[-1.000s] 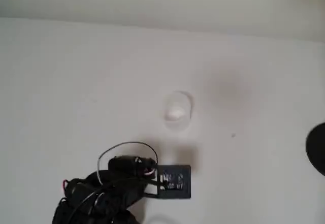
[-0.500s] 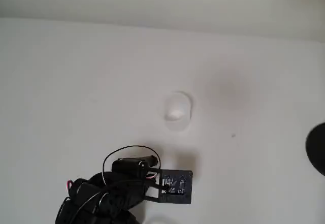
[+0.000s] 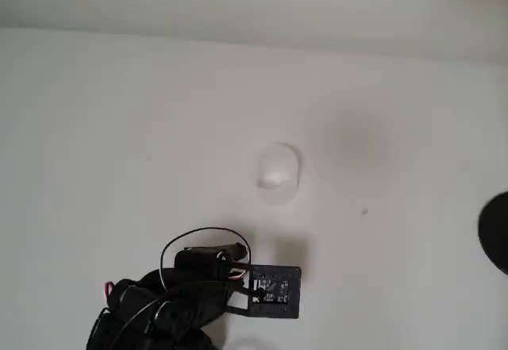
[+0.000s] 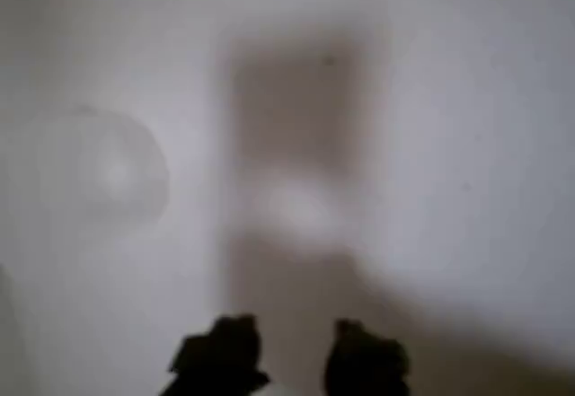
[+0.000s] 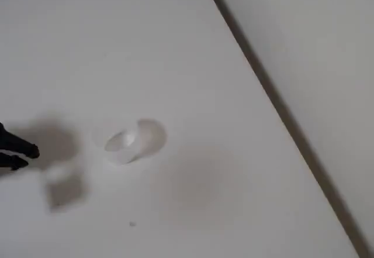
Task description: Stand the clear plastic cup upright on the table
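Observation:
The clear plastic cup (image 3: 278,173) is a faint whitish outline near the middle of the white table (image 3: 119,128). In the fixed view the cup (image 5: 135,140) seems to lie on its side, rim toward the right. My gripper (image 3: 274,290) hangs below the cup in the overhead view, well apart from it, under its black plate. In the wrist view the two dark fingertips (image 4: 220,356) stand a little apart with nothing between them, and the cup (image 4: 99,167) is a blurred ring at the left. At the left edge of the fixed view the gripper (image 5: 24,157) points at the cup from a short distance.
A dark round object (image 3: 496,231) sits at the right edge of the overhead view. The table's far edge (image 5: 274,103) meets a pale wall. Bare white surface lies all around the cup.
The arm drew back a little toward the bottom edge of the overhead view, then held still. The cup has not moved.

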### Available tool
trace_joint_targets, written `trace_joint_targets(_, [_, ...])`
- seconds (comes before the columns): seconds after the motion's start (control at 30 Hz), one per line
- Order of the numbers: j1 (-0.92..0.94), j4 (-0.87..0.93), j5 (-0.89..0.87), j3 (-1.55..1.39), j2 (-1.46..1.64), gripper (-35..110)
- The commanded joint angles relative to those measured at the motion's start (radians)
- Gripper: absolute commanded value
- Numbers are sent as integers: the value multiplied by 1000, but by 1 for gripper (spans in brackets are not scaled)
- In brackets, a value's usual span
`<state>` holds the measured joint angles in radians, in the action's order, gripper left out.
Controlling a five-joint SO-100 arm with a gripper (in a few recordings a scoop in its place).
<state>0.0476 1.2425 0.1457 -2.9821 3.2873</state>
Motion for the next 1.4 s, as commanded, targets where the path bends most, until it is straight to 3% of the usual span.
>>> trace_joint_targets(0.0, [5, 2, -11, 2, 2, 11])
trace_joint_targets(0.07, [5, 2, -11, 2, 2, 2])
trace_joint_targets(1.37, [5, 2, -11, 2, 2, 2])
